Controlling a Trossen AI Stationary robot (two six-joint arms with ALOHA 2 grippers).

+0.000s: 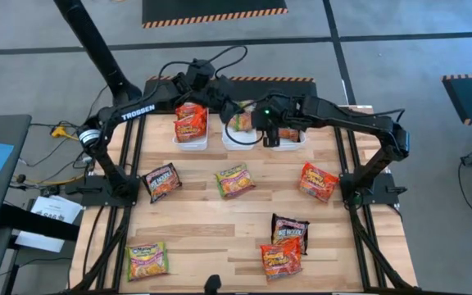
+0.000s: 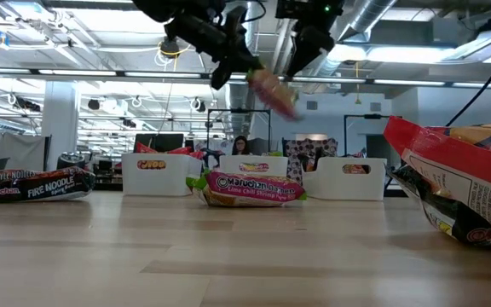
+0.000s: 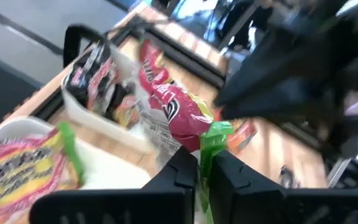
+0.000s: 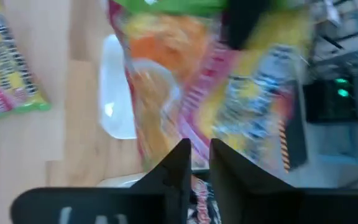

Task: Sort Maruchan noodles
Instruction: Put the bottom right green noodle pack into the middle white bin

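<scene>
A green-yellow Maruchan packet (image 2: 273,92) hangs in the air above the middle white bin (image 1: 240,139), between both grippers. My left gripper (image 3: 204,165) is shut on its green end. My right gripper (image 4: 201,158) stands at the packet's other end (image 4: 191,74), coming from the table's right. Red-orange packets fill the left bin (image 1: 191,131) and black ones the right bin (image 1: 285,138). Loose packets lie flat on the table: green-yellow (image 1: 234,180), red-orange (image 1: 318,180), black (image 1: 289,232). My left gripper pinches the packet's green sealed end (image 3: 213,140) between its two fingers, coming from the table's left and slanting a little downward. The packet reaches away from the fingers toward my right gripper, tilted and lifted clear of the bins and the table.
More packets lie near the table's front: a black-and-red one (image 1: 161,182), a green-yellow one (image 1: 146,260) and a red-orange one (image 1: 281,258). The three bins stand in a row at the far edge. Bare wood lies in the middle between the packets.
</scene>
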